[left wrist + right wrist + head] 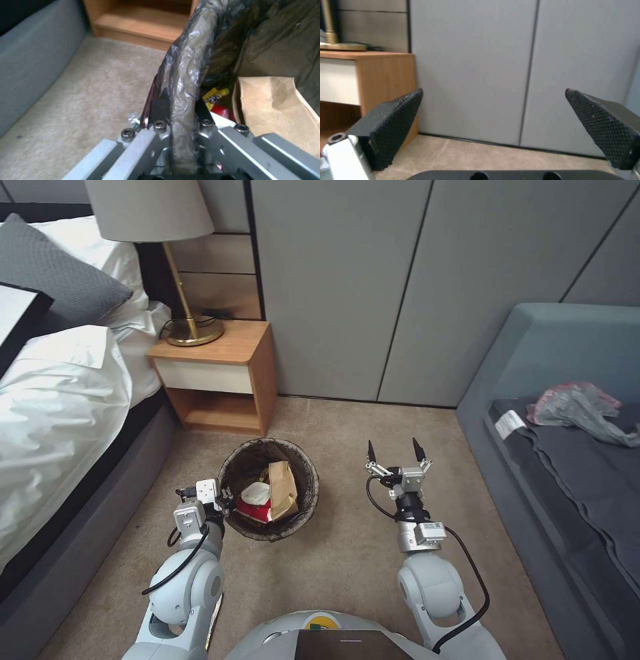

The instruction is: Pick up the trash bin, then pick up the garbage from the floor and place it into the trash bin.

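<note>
Left gripper point(180, 110): clamped on the trash bin point(269, 490) rim, on its left side.
Right gripper point(396, 453): spread wide, empty, hung beside the bin.
Garbage: tan paper bag point(283, 489) and red-and-white packet point(254, 503) sat inside.

trash bin point(269, 490) before nightstand point(217, 377), garbage point(270, 499) inside

Colours, bedroom floor scene

Trash bin point(268, 490): dark brown-black glossy liner. Inside: tan paper bag point(283, 488), red-and-white snack packet point(254, 503), yellow wrapper point(215, 96). Beige carpet point(347, 560); orange-brown wood nightstand point(217, 377), white drawer; right end effector point(397, 452) pads black, dimpled.
</note>
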Tool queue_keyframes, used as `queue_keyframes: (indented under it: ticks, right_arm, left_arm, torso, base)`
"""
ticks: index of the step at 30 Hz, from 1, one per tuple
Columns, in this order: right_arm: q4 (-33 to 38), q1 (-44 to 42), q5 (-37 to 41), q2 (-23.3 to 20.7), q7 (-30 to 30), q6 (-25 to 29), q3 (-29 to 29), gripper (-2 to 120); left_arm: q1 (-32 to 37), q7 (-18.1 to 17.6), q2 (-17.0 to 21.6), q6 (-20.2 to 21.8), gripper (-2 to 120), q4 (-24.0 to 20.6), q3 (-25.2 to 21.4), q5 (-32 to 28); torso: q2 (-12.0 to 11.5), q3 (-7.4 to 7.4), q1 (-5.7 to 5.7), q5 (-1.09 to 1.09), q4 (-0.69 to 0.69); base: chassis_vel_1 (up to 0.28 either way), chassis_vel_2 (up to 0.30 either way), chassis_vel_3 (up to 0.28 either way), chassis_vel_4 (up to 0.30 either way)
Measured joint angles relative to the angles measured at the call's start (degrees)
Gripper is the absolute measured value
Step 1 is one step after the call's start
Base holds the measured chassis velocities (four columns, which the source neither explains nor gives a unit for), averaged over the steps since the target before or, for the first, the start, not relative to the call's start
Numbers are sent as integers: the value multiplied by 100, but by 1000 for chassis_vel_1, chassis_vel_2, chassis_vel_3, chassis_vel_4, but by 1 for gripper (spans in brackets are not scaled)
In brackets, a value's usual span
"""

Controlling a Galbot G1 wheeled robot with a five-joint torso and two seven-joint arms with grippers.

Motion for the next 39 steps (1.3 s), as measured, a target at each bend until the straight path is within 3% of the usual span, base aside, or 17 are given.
queue_keyframes:
  ticks: [39]
  right_arm:
    - [-66,272,81,-82,-116,-165,-87,100]
  left_arm:
    - [0,-1,0,0,0,0,-1,0]
  torso:
    - [0,0,0,0,1]
  base:
    - [116,114,115,117]
